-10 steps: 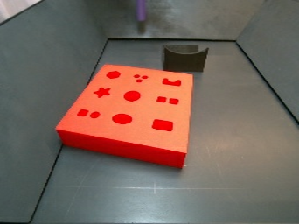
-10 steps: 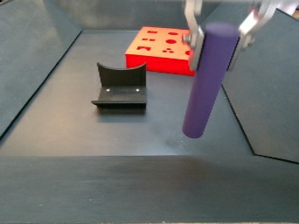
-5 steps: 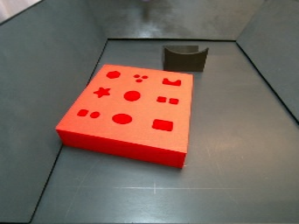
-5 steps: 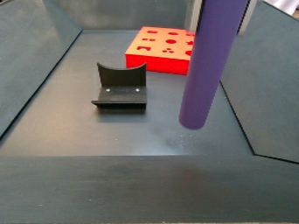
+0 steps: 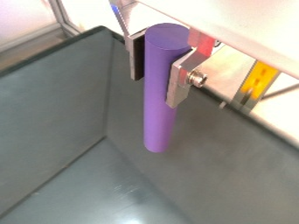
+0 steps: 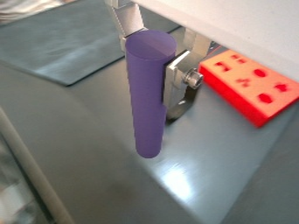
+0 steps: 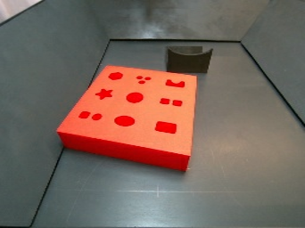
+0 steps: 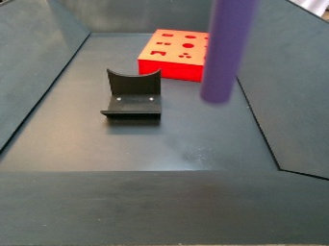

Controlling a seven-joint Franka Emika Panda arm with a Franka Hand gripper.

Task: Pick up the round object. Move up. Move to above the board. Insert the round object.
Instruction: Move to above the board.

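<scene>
The round object, a long purple peg, hangs upright in both wrist views point(image 5: 160, 87) point(image 6: 149, 92), clamped near its top between my gripper's point(image 5: 158, 52) silver fingers point(image 5: 184, 77). My gripper also shows in a wrist view point(image 6: 152, 61). In a side view the peg point(image 8: 229, 48) hangs high above the floor, its top and my gripper cut off by the frame edge. The red board with shaped holes lies flat on the floor in both side views point(image 7: 134, 114) point(image 8: 183, 53); a corner of it shows in a wrist view point(image 6: 251, 80). The peg is well short of the board.
A dark grey U-shaped block stands on the floor in both side views point(image 7: 188, 59) point(image 8: 133, 96). Grey sloping walls enclose the floor on all sides point(image 7: 274, 80) point(image 8: 38, 72).
The peg has risen steadily in my gripper's hold; its lower end is now far above the floor. My fingers have left the side view's top edge.
</scene>
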